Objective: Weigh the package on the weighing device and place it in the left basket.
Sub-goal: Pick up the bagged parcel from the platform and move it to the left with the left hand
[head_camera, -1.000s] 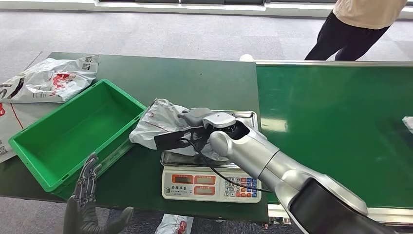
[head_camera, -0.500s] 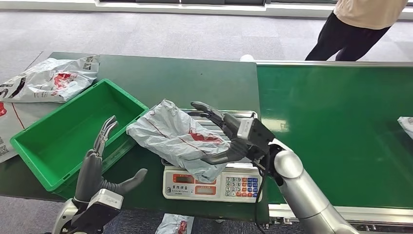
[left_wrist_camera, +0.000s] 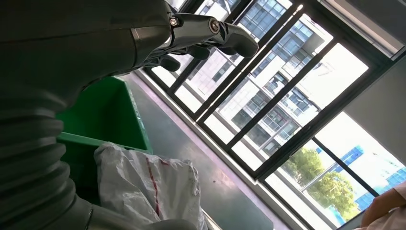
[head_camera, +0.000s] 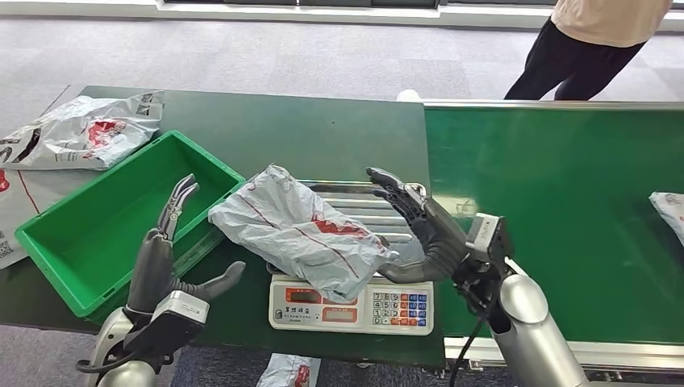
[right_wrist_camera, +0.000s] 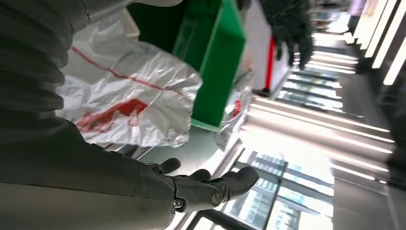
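The crinkly grey plastic package [head_camera: 302, 232] lies on the flat metal tray of the scale [head_camera: 352, 300], one end sticking out toward the green plastic basket [head_camera: 48, 234]. The right robot hand [head_camera: 426, 230] is wide open and holds nothing, just beside the package. The left robot hand [head_camera: 161, 258] is open too, by the basket on the green table [head_camera: 323, 137].

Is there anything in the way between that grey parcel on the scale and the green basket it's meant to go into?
Nothing visible blocks it. The package lies on the scale, right beside the green basket. The basket's near wall must be cleared, and the left hand hovers open at that corner.
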Robot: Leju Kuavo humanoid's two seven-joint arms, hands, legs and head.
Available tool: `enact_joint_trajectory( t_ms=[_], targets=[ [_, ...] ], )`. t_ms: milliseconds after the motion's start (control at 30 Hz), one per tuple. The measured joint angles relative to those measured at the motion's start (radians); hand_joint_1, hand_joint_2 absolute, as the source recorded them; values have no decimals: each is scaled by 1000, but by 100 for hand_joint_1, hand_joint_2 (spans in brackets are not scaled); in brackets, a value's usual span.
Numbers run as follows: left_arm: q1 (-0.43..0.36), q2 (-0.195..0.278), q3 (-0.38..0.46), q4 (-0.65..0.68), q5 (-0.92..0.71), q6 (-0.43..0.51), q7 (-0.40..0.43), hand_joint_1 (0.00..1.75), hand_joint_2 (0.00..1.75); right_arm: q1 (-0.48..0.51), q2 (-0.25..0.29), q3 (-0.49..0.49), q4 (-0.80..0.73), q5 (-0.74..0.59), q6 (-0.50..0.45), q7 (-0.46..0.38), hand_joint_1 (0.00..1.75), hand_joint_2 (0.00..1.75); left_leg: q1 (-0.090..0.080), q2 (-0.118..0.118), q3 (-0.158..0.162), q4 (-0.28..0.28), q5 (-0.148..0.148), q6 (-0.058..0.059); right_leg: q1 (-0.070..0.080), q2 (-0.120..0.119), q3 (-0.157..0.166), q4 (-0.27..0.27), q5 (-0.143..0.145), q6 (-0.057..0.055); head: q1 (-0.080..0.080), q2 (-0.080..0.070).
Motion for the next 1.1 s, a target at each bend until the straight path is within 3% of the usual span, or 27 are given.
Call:
enact_joint_trajectory(
  t_ms=[100,167,300,400,433,533,567,767,900,1100],
  targets=[
    [-32,15,-6,30,6,-2,15,0,175,108,-33,-57,-38,-103,45,-85,0,175,0,-3,0,0,-1,1,-1,-2,2,0,-1,1,0,0],
    [-49,25,-16,54,-4,-5,37,0,175,197,-45,-107,-60,-142,24,-138,0,175,0,-3,-1,0,-1,2,-1,-3,3,0,-2,2,0,0],
    [-79,35,-38,98,-83,-30,125,0,175,328,11,-207,-120,-99,-304,-232,0,175,-1,-1,-2,0,-2,2,-2,-1,1,0,-2,2,0,0],
    [-85,36,-43,106,-101,-40,141,0,175,343,26,-218,-133,-79,-396,-247,0,175,-1,-1,-2,0,-2,2,-2,-1,0,0,-2,2,0,0],
    [-110,35,-62,136,-152,-74,180,0,175,366,37,-219,-163,-48,-545,-268,0,175,-1,-2,-2,0,-2,2,-2,-2,0,0,-2,2,0,0],
    [-277,-9,-187,401,-405,-185,346,0,175,457,75,-175,-330,80,-1118,-329,0,175,-1,0,-3,0,0,2,-2,-1,-1,0,0,1,0,0],
    [-322,-29,-220,489,-446,-187,370,0,175,467,78,-152,-365,96,-1175,-330,0,175,-1,1,-3,0,0,2,-2,0,-1,0,1,1,0,0],
    [-431,-95,-283,727,-482,-177,402,2,175,476,81,-83,-422,102,-1190,-330,0,175,-1,2,-3,0,1,4,-3,2,-1,0,2,3,0,0],
    [-475,-127,-293,830,-488,-182,413,175,175,474,84,-61,-427,99,-1144,-330,0,175,-1,2,-2,0,1,4,-3,1,1,0,2,3,0,0],
    [-506,-176,-300,951,-485,-170,397,175,175,457,91,-55,-425,82,-1090,-328,0,175,-1,1,1,-1,0,6,-4,-1,6,0,1,5,0,0]
  ],
)
